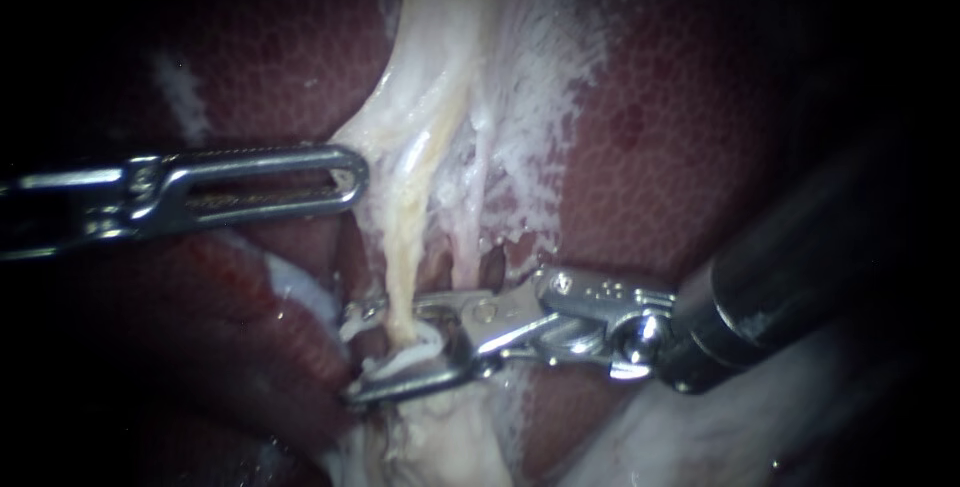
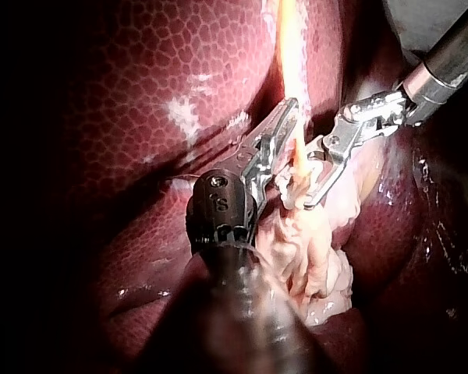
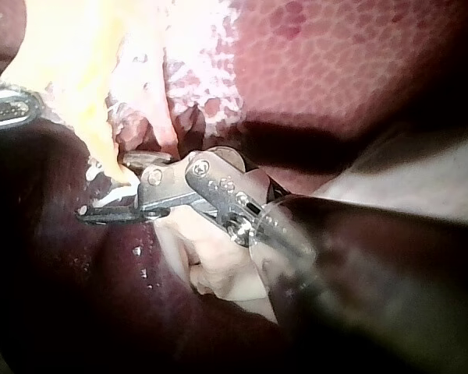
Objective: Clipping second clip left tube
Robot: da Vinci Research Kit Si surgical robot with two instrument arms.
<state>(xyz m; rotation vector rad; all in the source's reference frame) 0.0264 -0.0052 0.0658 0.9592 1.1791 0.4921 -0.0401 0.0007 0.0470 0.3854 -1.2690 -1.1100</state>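
Note:
A yellowish tube runs down through pale stretched tissue between dark red liver lobes. My right instrument comes in from the right, and its open jaws stand astride the tube low down, one on each side. A white strip lies between them against the tube. The tip of the far jaw shows at the tube's left side. My left instrument reaches in from the left, its slotted jaws shut on the edge of the pale tissue. The left wrist view shows the right instrument straddling the tube.
Mottled liver lies on both sides of the tube. Lumpy pale tissue bunches below the right jaws. The right instrument's dark shaft crosses the lower right. In the right wrist view, the left instrument shows at the edge.

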